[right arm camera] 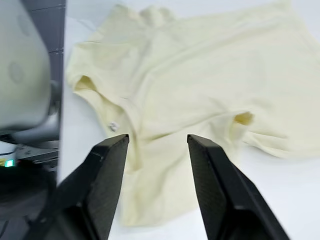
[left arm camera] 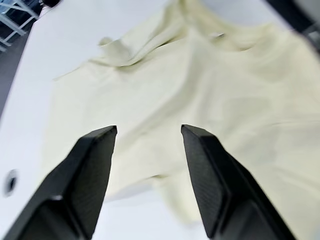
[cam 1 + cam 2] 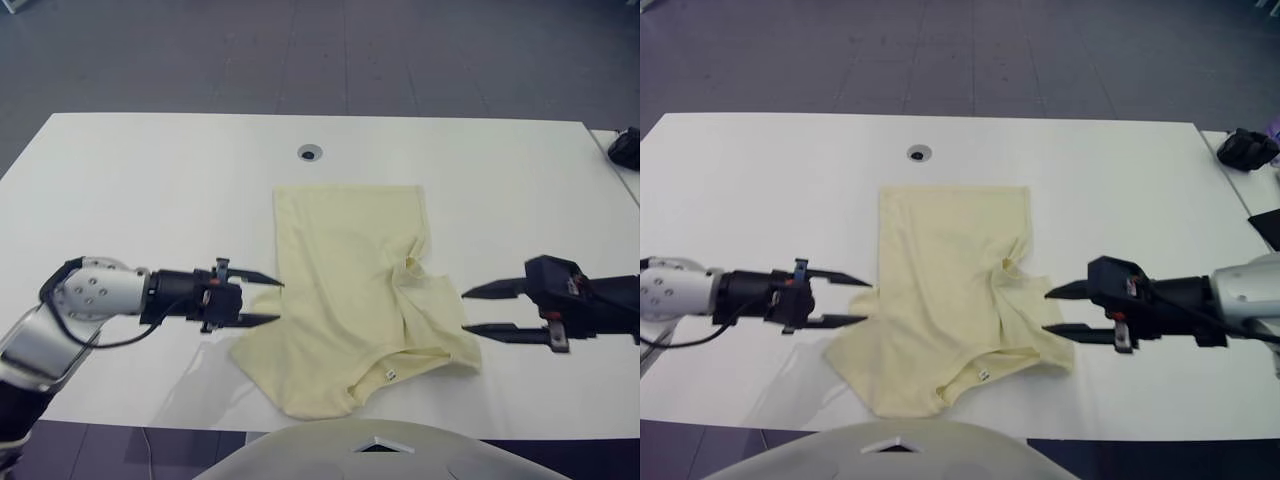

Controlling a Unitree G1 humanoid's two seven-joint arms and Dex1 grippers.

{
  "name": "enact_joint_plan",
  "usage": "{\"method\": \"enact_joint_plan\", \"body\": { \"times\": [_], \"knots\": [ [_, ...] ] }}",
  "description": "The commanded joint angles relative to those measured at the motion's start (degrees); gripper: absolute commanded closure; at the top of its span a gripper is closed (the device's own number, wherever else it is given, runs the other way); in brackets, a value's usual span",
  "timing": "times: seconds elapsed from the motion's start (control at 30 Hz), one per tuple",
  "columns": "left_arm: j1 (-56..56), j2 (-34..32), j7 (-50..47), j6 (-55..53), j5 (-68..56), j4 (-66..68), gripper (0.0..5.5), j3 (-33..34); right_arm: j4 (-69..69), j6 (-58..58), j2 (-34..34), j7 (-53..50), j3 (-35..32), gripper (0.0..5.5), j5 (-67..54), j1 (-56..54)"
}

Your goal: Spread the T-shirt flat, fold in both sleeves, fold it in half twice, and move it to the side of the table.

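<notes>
A pale yellow T-shirt [image 3: 350, 280] lies on the white table [image 3: 150, 180], its hem toward the far side and its collar with a small tag [image 3: 391, 375] toward the near edge. The right sleeve sticks out from the body with a rumpled crease [image 3: 412, 262]. My left gripper [image 3: 278, 302] stands open at the shirt's left edge, fingertips above the cloth's border. My right gripper [image 3: 464, 311] is open at the shirt's right edge, low over the table. The wrist views show the same shirt [image 2: 210, 95] [image 1: 200, 75] ahead of each open gripper [image 2: 149, 129] [image 1: 158, 137].
A round cable hole [image 3: 310, 152] sits in the table beyond the shirt. A dark object [image 3: 1245, 148] rests at the far right on a neighbouring surface. Bare table stretches to the left and right of the shirt.
</notes>
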State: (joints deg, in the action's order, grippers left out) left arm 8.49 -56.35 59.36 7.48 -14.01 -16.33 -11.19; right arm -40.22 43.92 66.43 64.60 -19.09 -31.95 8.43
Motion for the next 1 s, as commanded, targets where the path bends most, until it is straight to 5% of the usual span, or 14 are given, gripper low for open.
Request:
{"method": "enact_joint_plan", "body": {
  "times": [0.03,0.23,0.5,0.77,1.0],
  "knots": [
    [14.59,12.36,-8.52,5.29,16.26,19.9,2.39,-7.22,6.74,-6.93,-4.66,-10.84,14.22,2.55,14.15,-2.91],
    [28.82,26.0,-21.58,15.19,31.03,50.65,1.38,-14.34,17.2,-15.72,-11.71,-20.52,25.08,1.59,27.41,-5.98],
    [39.85,32.44,-36.06,20.54,41.46,79.47,0.1,-18.14,25.82,-20.34,-12.56,-26.98,28.06,0.31,38.5,-5.21],
    [44.77,34.81,-39.97,19.89,44.59,90.04,0.1,-18.95,26.15,-18.57,-10.0,-28.28,24.96,0.12,43.26,2.02],
    [47.4,36.84,-41.69,17.27,46.26,92.54,0.1,-19.47,16.09,-2.96,-9.92,-25.18,21.88,0.12,40.92,3.08]
  ]
}}
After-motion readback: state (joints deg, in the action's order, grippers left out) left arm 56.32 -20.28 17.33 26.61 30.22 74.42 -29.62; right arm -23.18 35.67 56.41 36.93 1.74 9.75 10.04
